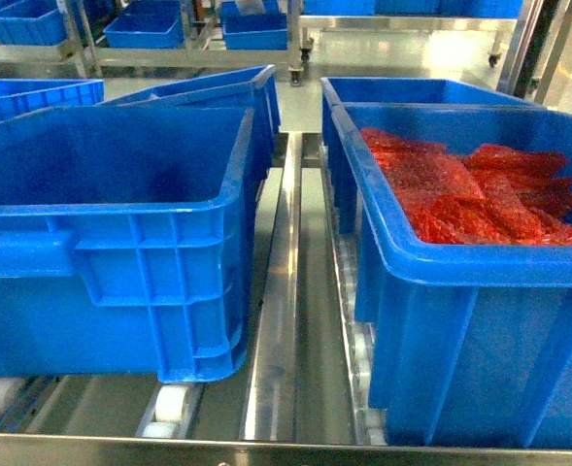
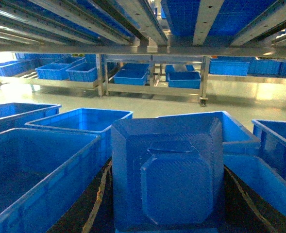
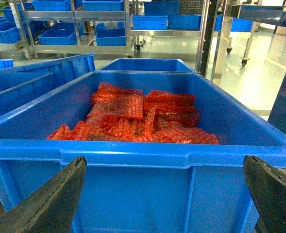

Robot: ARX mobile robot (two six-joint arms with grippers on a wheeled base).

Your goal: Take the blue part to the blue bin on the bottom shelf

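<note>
The blue part [image 2: 169, 174], a ribbed blue block with a raised face, fills the middle of the left wrist view. My left gripper [image 2: 166, 206] is shut on it, with a dark finger [image 2: 92, 204] showing at each side. It hangs above the gap between blue bins, and an empty blue bin [image 2: 36, 170] lies to its left. The bottom shelf [image 1: 276, 320] carries an empty blue bin [image 1: 111, 223] on the left. My right gripper [image 3: 166, 170] stands open in front of another bin's wall. Neither gripper shows in the head view.
On the right, a blue bin [image 1: 460, 320] holds red bubble-wrap packets [image 1: 480, 194], which also show in the right wrist view as red packets [image 3: 133, 119]. White rollers [image 1: 164, 408] and the front rail [image 1: 266, 451] lie below. Upper rack rails [image 2: 143, 24] hang overhead. More bins stand on far racks [image 3: 75, 34].
</note>
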